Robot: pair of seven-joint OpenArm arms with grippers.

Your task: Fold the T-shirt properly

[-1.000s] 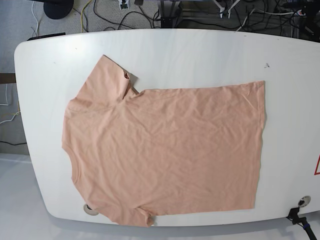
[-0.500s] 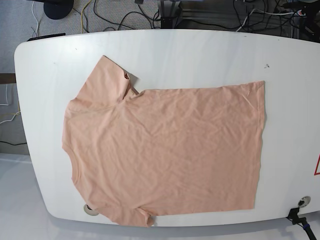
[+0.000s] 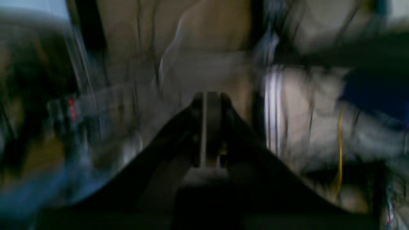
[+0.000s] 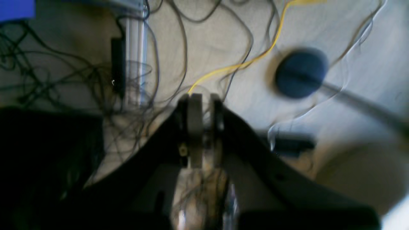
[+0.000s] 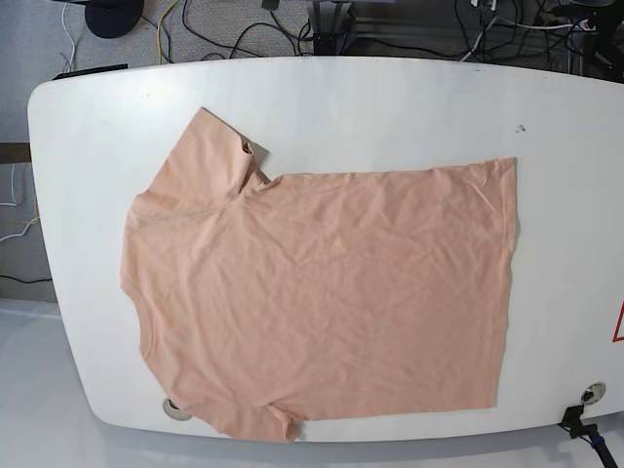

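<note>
**Mia:** What is the biggest thing here?

**Ben:** The big white rounded table [image 5: 390, 97]. On it lies the plain peach-pink cotton T-shirt [image 5: 322, 292]. It is spread out flat, a bit wrinkly, and covers much of the table. Its neck end points to the left and its bottom edge [image 5: 507, 283] to the right.

**Mia:** Did the shirt move just now?

**Ben:** No. It lies just as it did a moment ago. No part is folded over yet.

**Mia:** Then what changed?

**Ben:** A second ago some small white bits poked in past the far edge of the table. Now they are gone. I think the arms pulled back, so the folding has not begun.

**Mia:** Where are the pincers?

**Ben:** Away from the shirt. The black left gripper [image 3: 207, 127] looks at a blurry room, and its two sides seem pressed together with nothing between them. The black right gripper [image 4: 204, 127] looks down at floor with a thin yellow cable [image 4: 230, 67]. It has a small gap and holds nothing.

**Mia:** What comes next, do you think?

**Ben:** Both arms must come over the table and pinch an edge, maybe near the far sleeve [image 5: 205, 156].
</note>
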